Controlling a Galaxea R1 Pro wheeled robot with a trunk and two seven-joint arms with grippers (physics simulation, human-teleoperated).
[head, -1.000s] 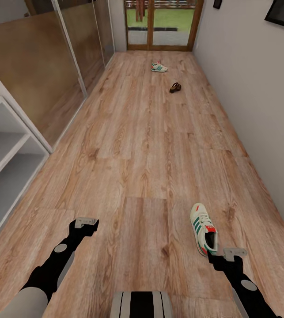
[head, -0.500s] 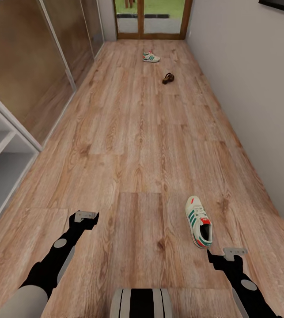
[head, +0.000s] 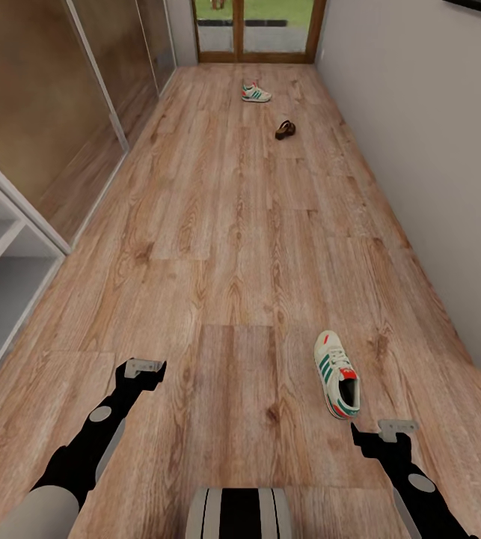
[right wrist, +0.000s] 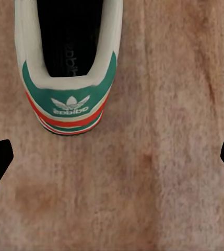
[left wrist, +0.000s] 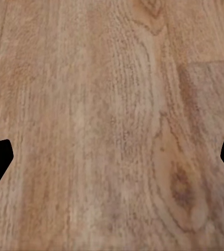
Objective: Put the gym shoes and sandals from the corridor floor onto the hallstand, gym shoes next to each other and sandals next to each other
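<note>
Wood-grain corridor floor [head: 233,247] carries 1 gym shoe [head: 336,373] just ahead of the right gripper [head: 381,431], whose jaws are spread, seemingly lined up for its heel; left gripper [head: 145,367] likewise spread, empty. Second gym shoe [head: 255,92] and sandal [head: 285,129] lie far beyond.

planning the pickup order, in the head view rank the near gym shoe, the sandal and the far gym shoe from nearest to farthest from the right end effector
1. Near gym shoe: on the corridor floor just ahead of the right end effector, heel toward it.
2. Sandal: far down the corridor, toward the right wall.
3. Far gym shoe: beyond the sandal, near the glass door.
</note>
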